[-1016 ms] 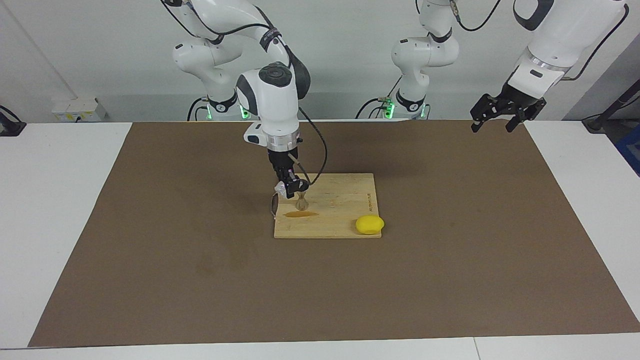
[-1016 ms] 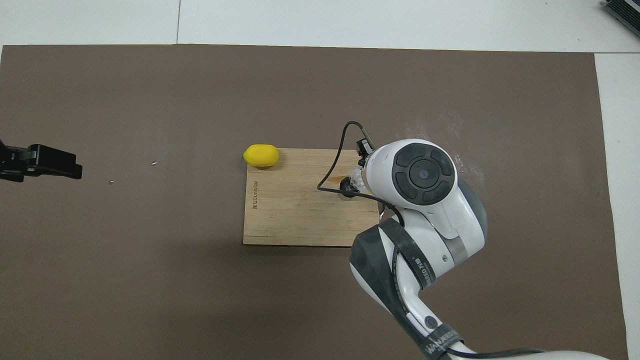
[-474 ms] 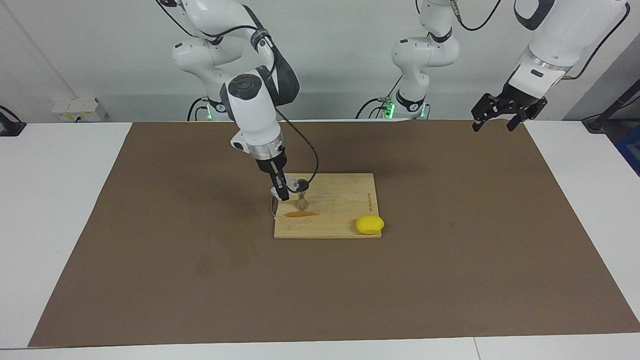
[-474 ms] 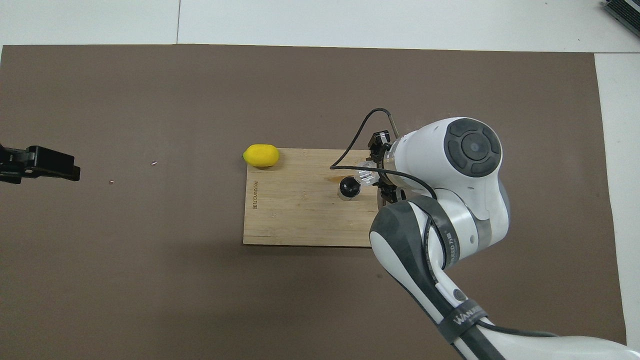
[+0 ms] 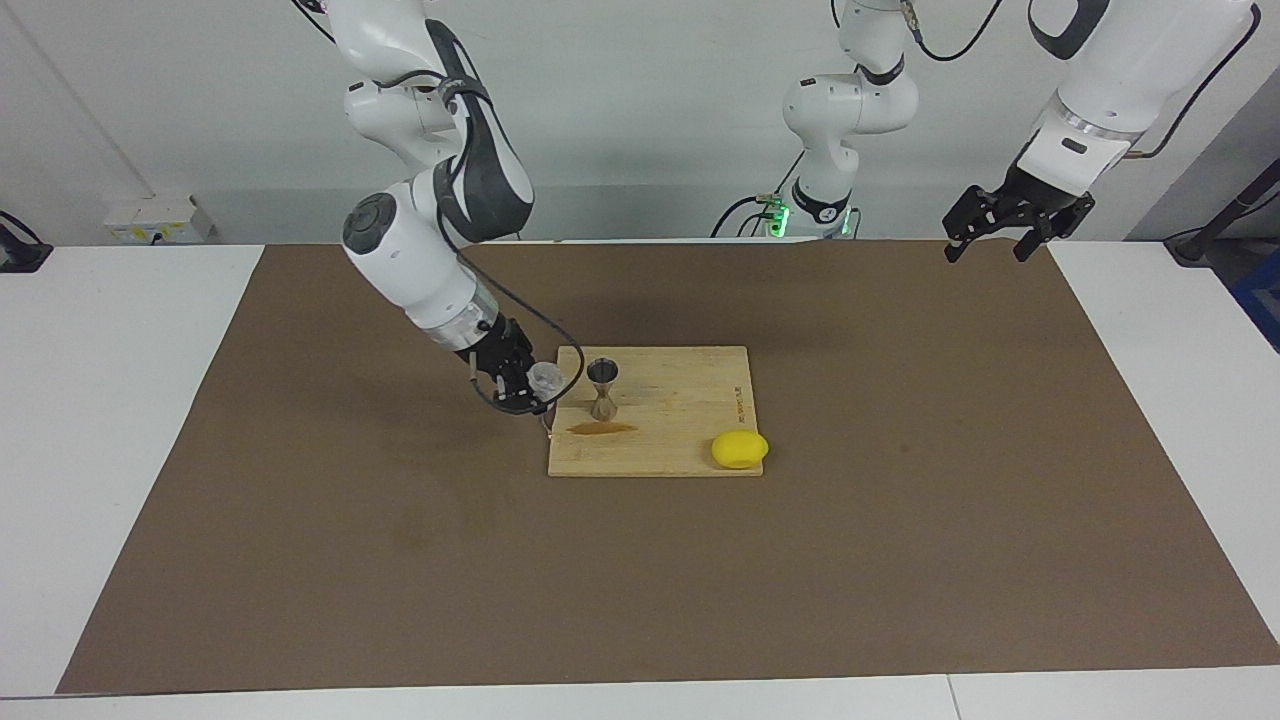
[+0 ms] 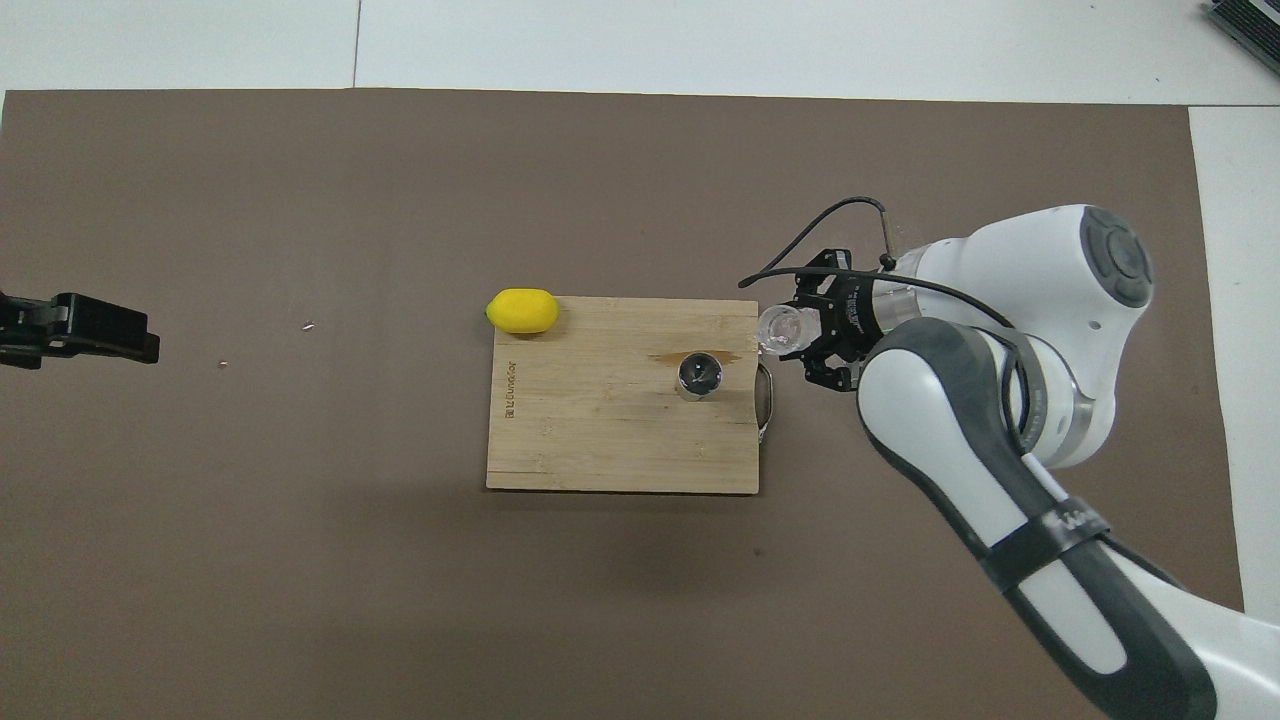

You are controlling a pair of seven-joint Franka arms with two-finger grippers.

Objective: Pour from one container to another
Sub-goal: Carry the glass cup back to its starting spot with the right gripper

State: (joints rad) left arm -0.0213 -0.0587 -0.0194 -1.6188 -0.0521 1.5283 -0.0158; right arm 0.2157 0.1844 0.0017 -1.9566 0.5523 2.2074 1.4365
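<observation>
The right gripper (image 5: 528,385) is clamped on the clear measuring cup (image 5: 545,377), its fingers closed tight against the cup's sides, and it holds the cup in the air over the edge of the bamboo cutting board (image 5: 690,375) at the right arm's end. The cup is tilted, with its mouth turned toward the steel jigger (image 5: 603,389) (in the overhead view the round rim faces along the board). I cannot tell whether any liquid is inside the cup.

The jigger stands upright on the board, near the edge at the right arm's end, just beside the held cup but apart from it. Its upper cone looks dark inside in the overhead view. A thin amber streak of spilled liquid (image 5: 602,428) lies on the board, farther from the robots than the jigger and close to its foot.

A yellow lemon (image 5: 740,449) rests at the board's corner toward the left arm's end, on the side away from the robots, overlapping the edge onto the brown mat (image 5: 900,520). A metal handle loop (image 6: 765,402) sticks out from the board's edge at the right arm's end.

The left gripper (image 5: 986,240) waits in the air over the mat's corner at the left arm's end, well apart from the board, its fingers spread wide and holding nothing.
</observation>
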